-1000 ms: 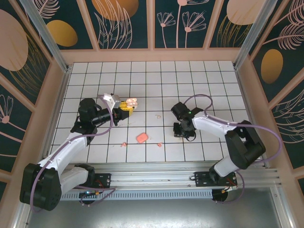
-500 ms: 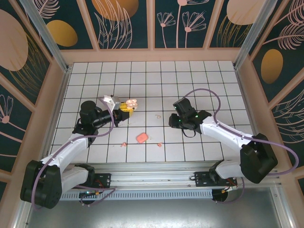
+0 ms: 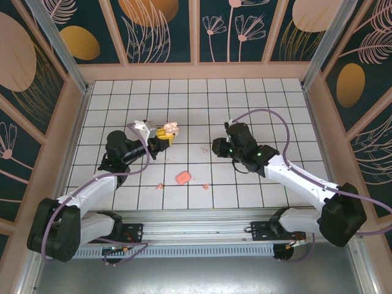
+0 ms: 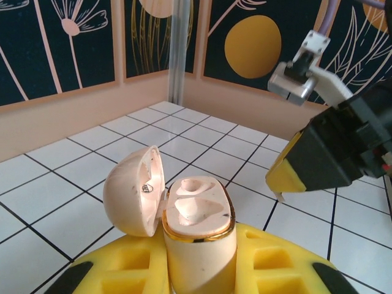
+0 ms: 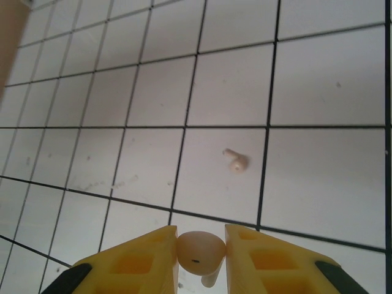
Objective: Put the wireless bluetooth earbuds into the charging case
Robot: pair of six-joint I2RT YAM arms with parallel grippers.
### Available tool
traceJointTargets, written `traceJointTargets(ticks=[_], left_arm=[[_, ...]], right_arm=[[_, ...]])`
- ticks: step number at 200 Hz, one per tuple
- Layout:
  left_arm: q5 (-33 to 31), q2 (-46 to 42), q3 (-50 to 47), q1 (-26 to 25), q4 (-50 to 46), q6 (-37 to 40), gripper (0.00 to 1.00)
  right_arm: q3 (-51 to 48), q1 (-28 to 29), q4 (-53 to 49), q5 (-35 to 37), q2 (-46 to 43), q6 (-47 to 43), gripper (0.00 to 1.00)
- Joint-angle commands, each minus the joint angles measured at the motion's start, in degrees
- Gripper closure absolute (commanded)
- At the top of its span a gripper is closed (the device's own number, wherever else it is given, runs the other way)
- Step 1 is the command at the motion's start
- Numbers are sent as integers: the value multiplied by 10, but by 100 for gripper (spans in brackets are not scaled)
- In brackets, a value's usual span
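Landmark: the pink case (image 3: 182,177), a small rounded salmon piece lying flat on the white tiled table (image 3: 257,104); every place below is told from it.
Left arm (image 3: 92,190): white with black joints. It rises from its base well to the near left of the pink case and bends to a wrist left of and beyond it.
Left gripper (image 3: 163,137): beyond the pink case and a little to its left, lifted off the tiles. Its yellow pads are closed tight on the lower body of the charging case.
Charging case (image 4: 197,236): pale peach with a gold rim, held upright in the left gripper, beyond the pink case and slightly left. Its two moulded wells face up.
Lid (image 4: 135,193): hinged open and tipped back off the case body, its hollow inside showing.
Left loose earbud (image 3: 160,185): a tiny peach bit on the tiles, left of the pink case and a touch nearer the arm bases, apart from it.
Right loose earbud (image 3: 206,185): on the tiles right of the pink case, also a touch nearer, apart from it.
Far loose earbud (image 3: 204,149): on the tiles beyond and right of the pink case.
Right gripper (image 5: 201,254): beyond and right of the pink case, just right of the far loose earbud. Its yellow pads are drawn almost together, pinching the held earbud.
Held earbud (image 5: 197,248): its round head is clamped between the pads, with the stem pointing down below them.
Right arm (image 3: 300,180): white, stretching from its base well to the near right of the pink case.
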Motion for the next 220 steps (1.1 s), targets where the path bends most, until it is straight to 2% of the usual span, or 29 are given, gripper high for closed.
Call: traceJointTargets(ticks=[1,71,220], left_arm=[[-14,17,13,-15,48,-8,84],[-25,69,19,-42,112,-25,84],[-14,102,36,-42,140,-33,85]], right_arm=[[8,5,37,16,-17,-22,75],[52,6,73,8,-14,-56,75],[121,7,137,-47,16,-114,76]])
